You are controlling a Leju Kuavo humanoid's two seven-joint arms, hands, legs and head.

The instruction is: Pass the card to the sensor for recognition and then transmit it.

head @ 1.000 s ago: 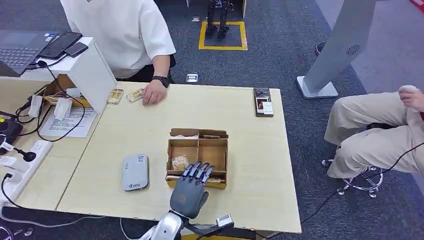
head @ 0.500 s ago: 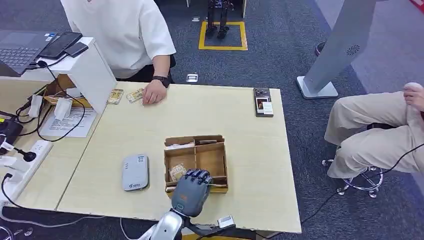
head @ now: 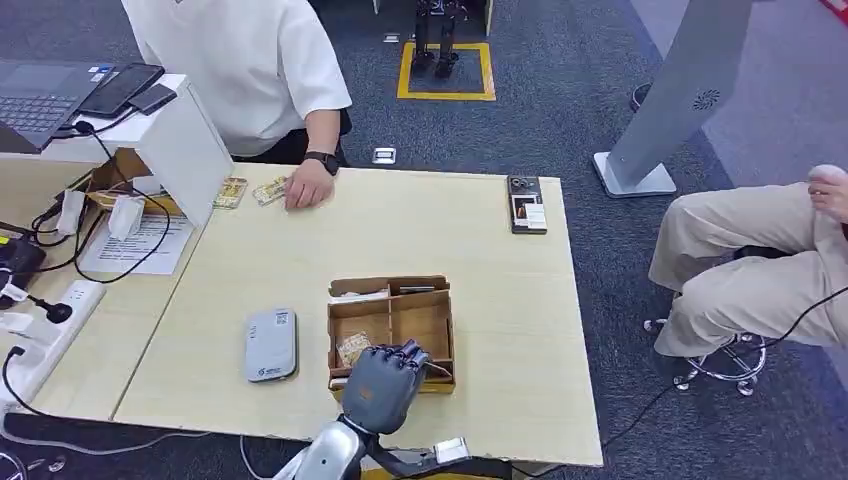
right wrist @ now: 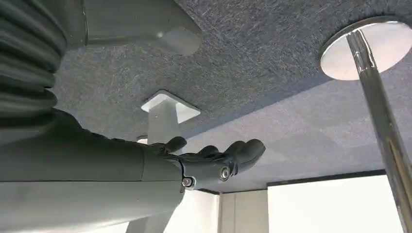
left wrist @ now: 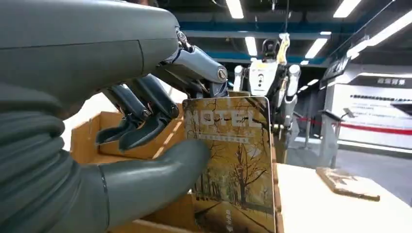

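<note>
My left hand (head: 383, 380) reaches into the near side of the brown cardboard box (head: 392, 296) on the table. Seen from the left wrist, the hand (left wrist: 121, 97) pinches a hotel card (left wrist: 233, 160) printed with autumn trees between thumb and fingers, standing upright at the box wall (left wrist: 92, 136). Another card (head: 354, 347) lies in a box compartment. The grey-white sensor (head: 270, 344) lies flat left of the box. My right hand (right wrist: 214, 160) hangs beside the table with fingers loosely apart, holding nothing.
A person in white sits at the far side, one hand (head: 308, 186) resting by two cards (head: 230, 192) on the table. A phone (head: 526, 203) lies at the far right. Cables and a power strip (head: 40, 320) crowd the left desk. Another person sits at the right.
My left hand's fingers have curled in from stretched out and closed on the card. The box has slid a little toward me.
</note>
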